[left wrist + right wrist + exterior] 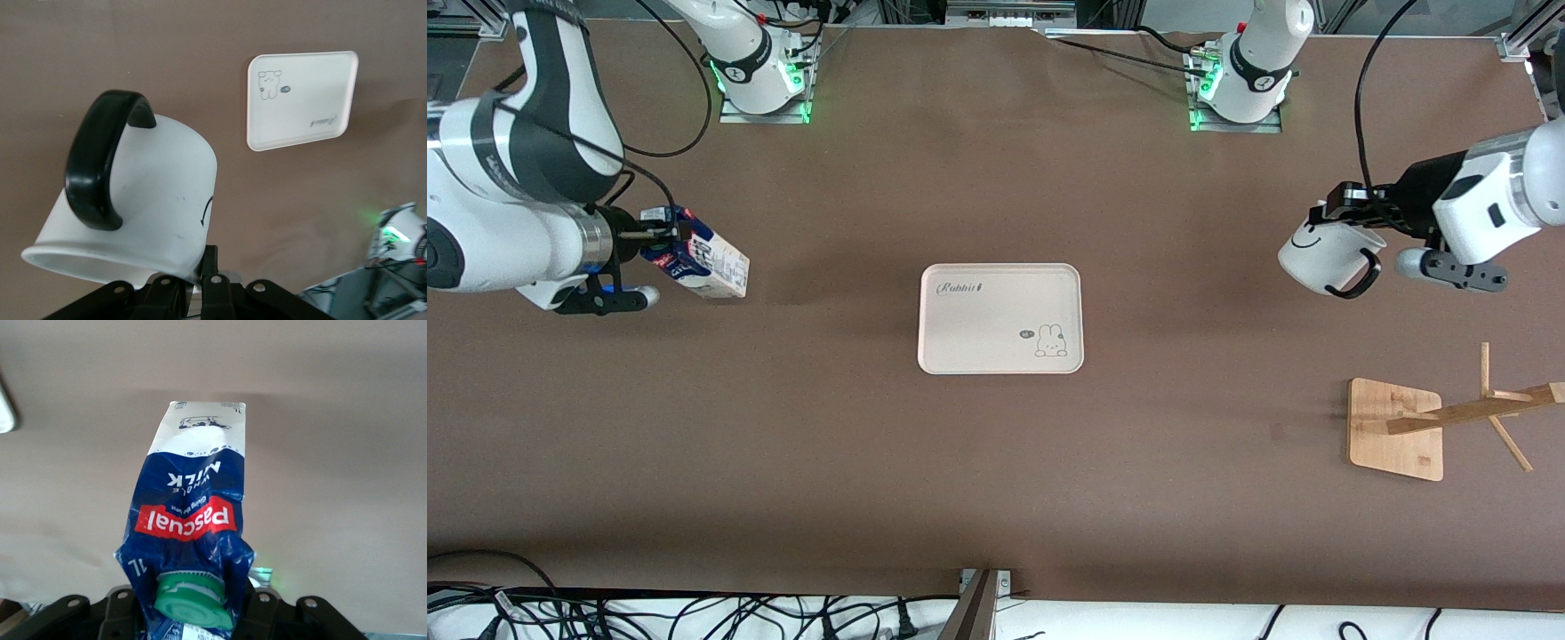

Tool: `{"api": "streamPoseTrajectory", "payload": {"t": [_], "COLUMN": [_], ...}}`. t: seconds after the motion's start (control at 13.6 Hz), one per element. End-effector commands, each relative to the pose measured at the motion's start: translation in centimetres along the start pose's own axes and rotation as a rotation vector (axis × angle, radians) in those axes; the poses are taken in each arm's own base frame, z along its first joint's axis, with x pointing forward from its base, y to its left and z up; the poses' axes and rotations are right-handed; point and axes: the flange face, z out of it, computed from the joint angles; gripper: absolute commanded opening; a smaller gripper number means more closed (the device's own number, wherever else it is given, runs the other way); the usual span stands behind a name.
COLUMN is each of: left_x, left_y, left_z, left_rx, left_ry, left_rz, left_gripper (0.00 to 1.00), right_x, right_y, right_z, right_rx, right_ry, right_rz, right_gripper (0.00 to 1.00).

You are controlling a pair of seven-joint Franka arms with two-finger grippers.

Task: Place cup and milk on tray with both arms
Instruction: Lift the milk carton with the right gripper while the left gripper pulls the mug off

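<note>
Presently both loads hang well apart from the tray (pixel 1000 317), which lies mid-table between them; the right gripper (pixel 660 236) clamps the milk (pixel 704 263) by its top, over the right arm's end; the left gripper (pixel 1352 206) pinches the cup (pixel 1325 258) at its rim, over the left arm's end; each must carry inward.

Your smiley cup (pixel 1320 253) and blue milk (pixel 698 260) hang tilted at opposite counter ends (apparently both lifted); cream tray (pixel 1000 317) lies flat mid-counter.

The rack's (pixel 1458 418) post runs to the front view's edge. The carton (pixel 190 520) hides the right gripper's fingertips (left's likewise, under the cup (pixel 143 200)).
</note>
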Motion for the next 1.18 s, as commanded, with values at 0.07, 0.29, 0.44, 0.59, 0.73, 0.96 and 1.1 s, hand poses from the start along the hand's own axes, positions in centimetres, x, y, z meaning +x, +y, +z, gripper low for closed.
{"api": "streamPoseTrajectory", "payload": {"t": [0.07, 0.29, 0.44, 0.59, 0.73, 0.96, 1.1], "left_x": [-0.7, -0.9, -1.0, -1.0, -1.0, -1.0, -1.0], "left_y": [3.2, 3.0, 2.7, 2.6, 2.7, 2.7, 2.7], "left_z": [-0.3, -0.3, -0.4, -0.4, -0.4, -0.4, -0.4], "left_rx": [0.111, 0.111, 0.110, 0.108, 0.110, 0.111, 0.111], "left_ry": [-0.028, -0.047, -0.047, -0.047, -0.047, -0.047, -0.047], "left_rz": [0.058, 0.053, 0.049, 0.048, 0.049, 0.050, 0.050], "left_gripper": [0.00, 0.00, 0.00, 0.00, 0.00, 0.00, 0.00], "right_x": [-1.5, -2.2, -2.7, -3.5, -3.9, -4.4, -3.5], "right_y": [-6.5, -10.7, -13.1, -16.6, -20.0, -24.5, -26.5], "right_z": [0.0, -0.2, -0.2, -0.6, -0.3, 0.2, 1.2], "right_rx": [0.014, 0.063, 0.080, 0.081, 0.086, 0.088, 0.092], "right_ry": [-0.002, 0.008, 0.018, 0.056, 0.106, 0.186, 0.196], "right_rz": [0.047, 0.083, 0.078, 0.075, 0.065, 0.008, -0.026], "right_gripper": [0.47, 0.47, 0.47, 0.47, 0.47, 0.47, 0.47]}}
